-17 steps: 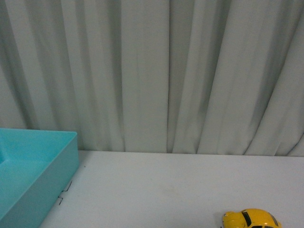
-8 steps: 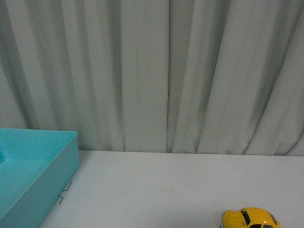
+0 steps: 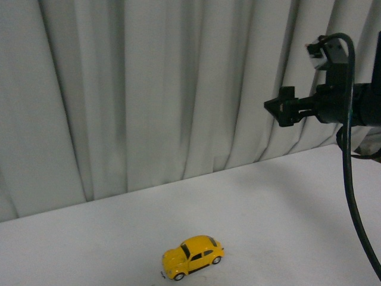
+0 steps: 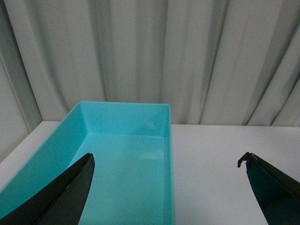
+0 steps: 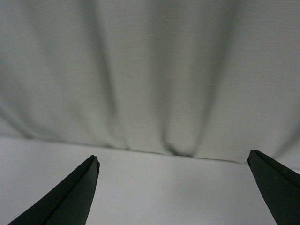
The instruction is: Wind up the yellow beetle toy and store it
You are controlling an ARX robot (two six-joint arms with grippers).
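toy: yellow beetle toy stands on its wheels on the table, low in the front view and about mid-width; nose points toward the camera and the robot's left; dark windows and black side trim show.
toy contact: nothing touches it; both grippers are clear of it.
table: white table, plain surface, runs back to the curtain.
right arm: black right arm hangs high on the right side of the front view, above the table and well apart from the toy; its front end points toward the robot's left.
cable: dark cable loops over the arm and drops down at the right edge of the front view.
right gripper: right gripper has its dark fingers spread wide with nothing between them; only table and curtain show past them.
left gripper: left gripper is also spread wide and holds nothing; not seen in the front view.
bin: teal bin, rectangular and open-topped, sits on the table ahead of the left gripper, nearer its one finger; its floor is in view. Its position relative to the toy cannot be told.
backdrop: grey-white pleated curtain hangs behind the table in all views.
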